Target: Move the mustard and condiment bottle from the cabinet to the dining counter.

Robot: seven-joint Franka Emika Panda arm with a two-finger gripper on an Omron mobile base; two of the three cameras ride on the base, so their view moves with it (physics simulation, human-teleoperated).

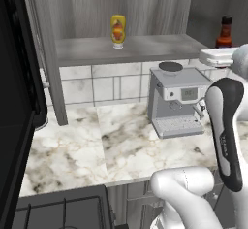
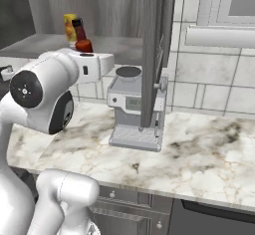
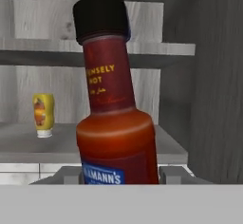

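Grey wood-grain cabinet (image 1: 140,9) fills the back of the scene, its door swung out, its shelf carrying only the mustard, while the marble worktop (image 1: 87,145) spreads out below with the espresso machine (image 1: 177,102) standing under the shelf. The white arm (image 2: 45,94) reaches up to shelf height, and the hand is right at the condiment bottle (image 3: 114,118), the dark reddish-brown one held clear in front of the shelf.

In the hand view the bottle looms close, leaning a little in the picture (the bottle's own tilt, not the roll of the camera), and the gripper (image 3: 118,175) has a fingertip (image 3: 173,174) showing either side of its lower body. The jaws bracket the bottle, and the pads are pressing on it; the grasp is set and the bottle is off the shelf.

Doing this well, I judge, means squeezing low on the broad body, not the narrow neck, then lifting straight before pulling back, so the base clears the shelf lip and the open door.

Well apart, over on the shelf's left, the mustard (image 1: 117,30) stands upright, waiting its turn. The dining counter is not reached yet.
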